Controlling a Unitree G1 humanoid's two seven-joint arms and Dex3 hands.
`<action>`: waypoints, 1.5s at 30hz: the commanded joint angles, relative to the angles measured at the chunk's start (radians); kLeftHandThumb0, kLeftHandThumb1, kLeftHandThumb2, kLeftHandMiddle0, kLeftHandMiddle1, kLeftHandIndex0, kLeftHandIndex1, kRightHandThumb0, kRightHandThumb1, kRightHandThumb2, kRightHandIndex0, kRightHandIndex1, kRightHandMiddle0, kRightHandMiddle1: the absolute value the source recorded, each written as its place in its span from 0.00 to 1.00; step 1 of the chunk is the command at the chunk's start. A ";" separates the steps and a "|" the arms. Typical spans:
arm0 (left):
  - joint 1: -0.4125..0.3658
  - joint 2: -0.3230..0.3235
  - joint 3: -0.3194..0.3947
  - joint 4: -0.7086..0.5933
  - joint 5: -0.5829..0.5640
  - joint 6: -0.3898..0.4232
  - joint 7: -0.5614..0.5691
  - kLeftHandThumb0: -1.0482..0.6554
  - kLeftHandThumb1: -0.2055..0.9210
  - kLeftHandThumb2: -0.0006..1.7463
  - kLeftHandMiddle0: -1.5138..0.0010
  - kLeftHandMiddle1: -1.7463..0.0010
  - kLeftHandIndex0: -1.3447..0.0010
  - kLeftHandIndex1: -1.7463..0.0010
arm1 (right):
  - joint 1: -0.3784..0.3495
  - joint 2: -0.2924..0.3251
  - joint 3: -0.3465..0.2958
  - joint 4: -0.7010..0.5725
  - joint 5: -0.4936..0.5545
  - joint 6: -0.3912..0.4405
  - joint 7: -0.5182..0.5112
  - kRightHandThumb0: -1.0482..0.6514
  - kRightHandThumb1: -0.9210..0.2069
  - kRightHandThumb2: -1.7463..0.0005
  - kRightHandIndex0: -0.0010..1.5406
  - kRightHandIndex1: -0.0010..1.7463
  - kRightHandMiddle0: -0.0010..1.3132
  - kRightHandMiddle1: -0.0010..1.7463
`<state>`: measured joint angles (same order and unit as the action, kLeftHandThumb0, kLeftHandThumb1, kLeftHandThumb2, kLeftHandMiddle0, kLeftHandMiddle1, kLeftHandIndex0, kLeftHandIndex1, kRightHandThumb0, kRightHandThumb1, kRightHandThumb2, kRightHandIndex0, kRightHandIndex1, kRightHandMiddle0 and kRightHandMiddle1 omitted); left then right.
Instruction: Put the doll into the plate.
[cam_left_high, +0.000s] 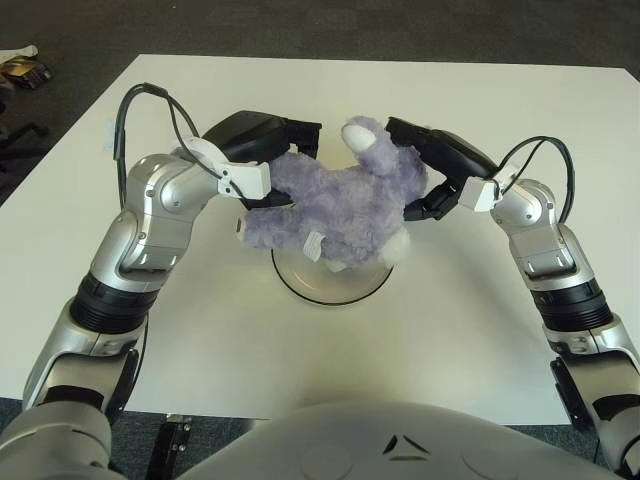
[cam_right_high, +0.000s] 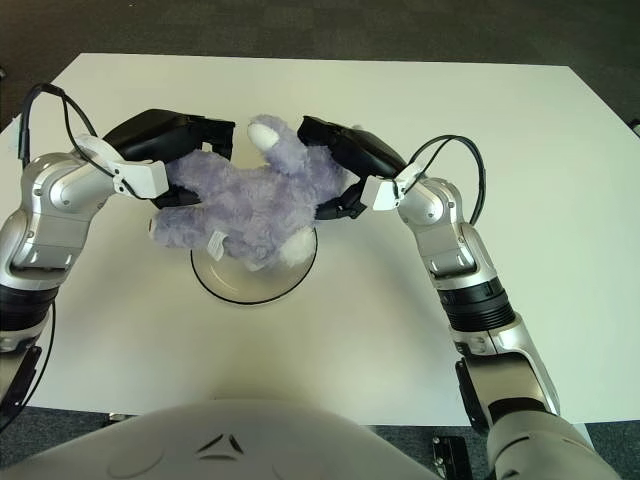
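Fluffy lavender plush doll held over the white round plate with dark rim, mid-table. Left hand grasps its left side, right hand its right; left fingers closed on the fur, right fingers opening. Step: placing. Next move likely calls for lowering it centred, then releasing both hands.

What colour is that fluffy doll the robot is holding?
The doll is lavender purple with white paw tips, held between the left hand and right hand; clearest in the left eye view.
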<state>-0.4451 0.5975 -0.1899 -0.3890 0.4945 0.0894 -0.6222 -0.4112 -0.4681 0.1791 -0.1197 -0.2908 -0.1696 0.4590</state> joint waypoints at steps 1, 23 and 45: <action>-0.011 -0.010 -0.004 -0.009 0.007 0.032 -0.005 0.61 0.54 0.69 0.71 0.01 0.68 0.01 | 0.010 -0.005 -0.019 0.016 0.008 -0.016 -0.017 0.23 0.49 0.48 0.05 0.42 0.01 0.71; 0.003 -0.044 -0.037 -0.011 0.189 0.131 0.058 0.61 0.62 0.62 0.65 0.04 0.79 0.04 | 0.006 -0.016 -0.006 0.003 -0.103 0.033 -0.044 0.26 0.53 0.47 0.01 0.32 0.00 0.56; -0.002 -0.102 -0.062 -0.009 0.362 0.219 0.061 0.63 0.70 0.44 0.80 0.06 0.98 0.08 | 0.009 -0.023 -0.017 -0.012 -0.031 0.029 0.020 0.16 0.36 0.59 0.00 0.20 0.00 0.46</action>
<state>-0.4443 0.5043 -0.2442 -0.3989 0.8315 0.2977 -0.5736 -0.4087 -0.4804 0.1770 -0.1185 -0.3559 -0.1353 0.4626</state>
